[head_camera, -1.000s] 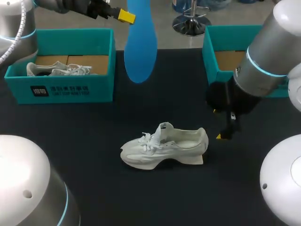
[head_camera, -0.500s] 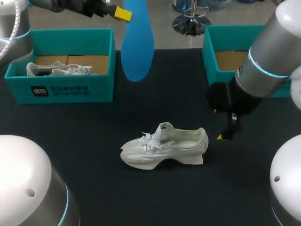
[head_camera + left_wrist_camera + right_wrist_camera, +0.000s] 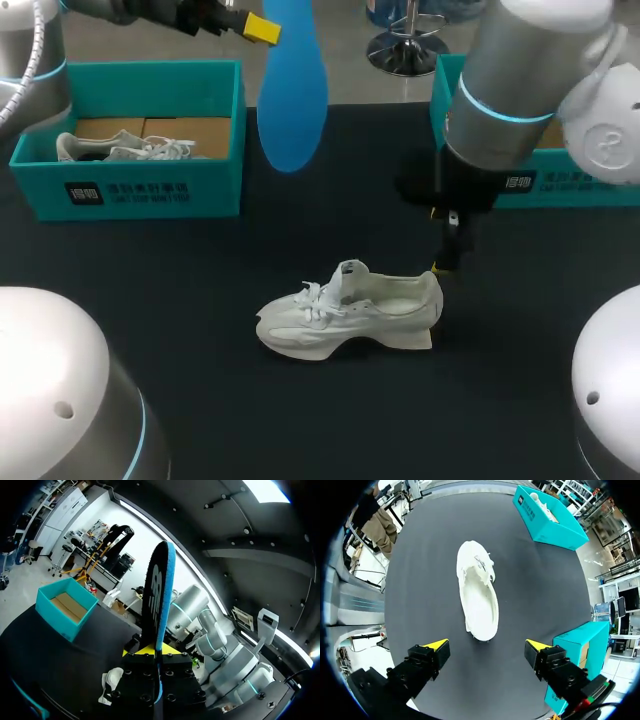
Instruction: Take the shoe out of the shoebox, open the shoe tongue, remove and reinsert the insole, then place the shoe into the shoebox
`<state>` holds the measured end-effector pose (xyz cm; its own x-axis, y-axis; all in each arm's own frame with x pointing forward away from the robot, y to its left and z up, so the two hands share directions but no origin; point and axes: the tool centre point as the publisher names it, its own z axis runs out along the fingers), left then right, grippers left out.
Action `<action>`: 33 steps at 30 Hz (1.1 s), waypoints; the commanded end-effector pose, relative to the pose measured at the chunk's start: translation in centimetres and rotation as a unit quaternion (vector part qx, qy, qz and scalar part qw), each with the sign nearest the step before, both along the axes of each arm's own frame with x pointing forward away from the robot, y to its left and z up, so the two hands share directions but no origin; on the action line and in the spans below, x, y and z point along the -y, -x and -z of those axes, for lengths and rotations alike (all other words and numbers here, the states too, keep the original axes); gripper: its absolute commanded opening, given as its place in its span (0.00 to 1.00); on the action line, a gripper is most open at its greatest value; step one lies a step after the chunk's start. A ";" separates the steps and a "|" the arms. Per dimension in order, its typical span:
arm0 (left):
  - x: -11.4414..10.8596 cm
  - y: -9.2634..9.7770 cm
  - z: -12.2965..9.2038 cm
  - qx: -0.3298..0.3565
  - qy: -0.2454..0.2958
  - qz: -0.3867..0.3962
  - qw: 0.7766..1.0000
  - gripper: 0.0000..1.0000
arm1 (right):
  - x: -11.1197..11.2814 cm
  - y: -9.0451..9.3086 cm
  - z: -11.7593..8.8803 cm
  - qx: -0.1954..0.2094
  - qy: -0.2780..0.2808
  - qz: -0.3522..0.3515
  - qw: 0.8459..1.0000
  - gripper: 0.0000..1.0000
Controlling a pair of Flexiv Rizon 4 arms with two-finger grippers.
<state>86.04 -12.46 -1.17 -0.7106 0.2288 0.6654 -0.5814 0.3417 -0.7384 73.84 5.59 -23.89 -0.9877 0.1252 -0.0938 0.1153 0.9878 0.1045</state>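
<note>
A white shoe (image 3: 350,312) lies on its sole mid-table, toe to the left and tongue raised. High over the far table edge my left gripper (image 3: 262,28) is shut on a blue insole (image 3: 292,85), which hangs toe down. In the left wrist view the insole (image 3: 159,595) stands edge-on between the fingers of that gripper (image 3: 157,652). My right gripper (image 3: 440,255) hangs open just above the shoe's heel. The right wrist view shows the shoe (image 3: 479,597) ahead of the open gripper (image 3: 486,645), heel nearest.
A teal shoebox (image 3: 140,190) at the far left holds a second white shoe (image 3: 120,148). Another teal shoebox (image 3: 448,100) stands at the far right, partly hidden by my right arm. Dark table surface surrounds the shoe.
My right arm has swung left, bringing its open gripper from beside the heel to just above it. The left gripper with the insole shifted slightly left, then held.
</note>
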 end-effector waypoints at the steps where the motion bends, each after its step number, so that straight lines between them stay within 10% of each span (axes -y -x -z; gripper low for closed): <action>1: 0.0 -0.1 0.0 0.000 0.000 0.001 1.000 0.00 | -3.9 -2.2 1.8 -0.028 0.056 0.010 0.998 1.00; 33: 0.0 -0.1 0.0 0.000 0.000 0.001 1.000 0.00 | -4.4 -3.5 13.1 -0.090 0.016 0.029 0.995 1.00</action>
<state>86.05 -12.45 -1.17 -0.7106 0.2289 0.6654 -0.5814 0.3417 -0.7384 76.97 10.05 -35.10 -0.9806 0.1850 0.0649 0.1871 0.9819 0.0280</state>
